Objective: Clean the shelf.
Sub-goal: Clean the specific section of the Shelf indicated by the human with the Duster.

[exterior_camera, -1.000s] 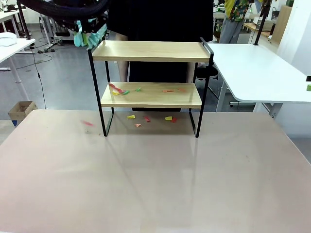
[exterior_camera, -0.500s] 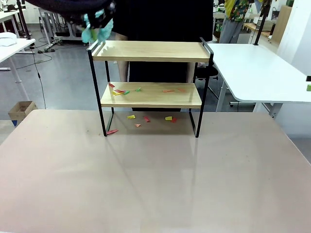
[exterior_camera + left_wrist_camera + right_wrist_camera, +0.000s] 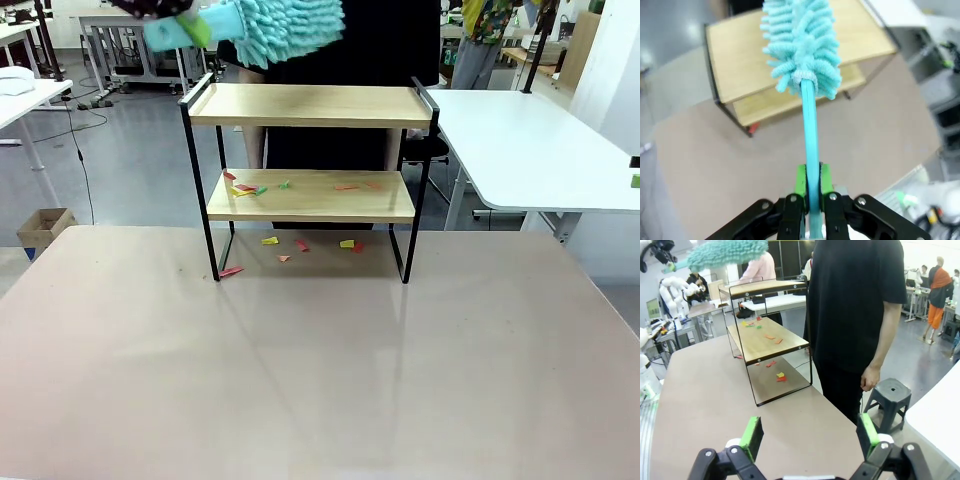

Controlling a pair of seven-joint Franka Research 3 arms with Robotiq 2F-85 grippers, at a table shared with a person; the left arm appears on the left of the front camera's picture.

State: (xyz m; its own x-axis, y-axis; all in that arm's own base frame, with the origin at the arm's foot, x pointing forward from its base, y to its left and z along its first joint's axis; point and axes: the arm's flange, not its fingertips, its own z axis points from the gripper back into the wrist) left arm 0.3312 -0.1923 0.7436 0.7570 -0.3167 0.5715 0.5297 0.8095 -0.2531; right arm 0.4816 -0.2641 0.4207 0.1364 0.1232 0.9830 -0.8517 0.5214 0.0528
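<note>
While the left gripper [image 3: 813, 178] pinches a fluffy teal duster [image 3: 802, 45] above the wooden shelf [image 3: 310, 105], the right gripper [image 3: 810, 434] gapes empty.

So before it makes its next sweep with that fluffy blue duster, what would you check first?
1. Duster held firmly: ok, left hand shut on its handle.
2. Duster above the shelf, not touching: ok.
3. Top board clean: ok.
4. Lower board clean: not ok, paper scraps lie on it.
5. Table under the shelf clean: not ok, loose bits there.
6. Right hand out of the way: ok, open and holding nothing.
</note>
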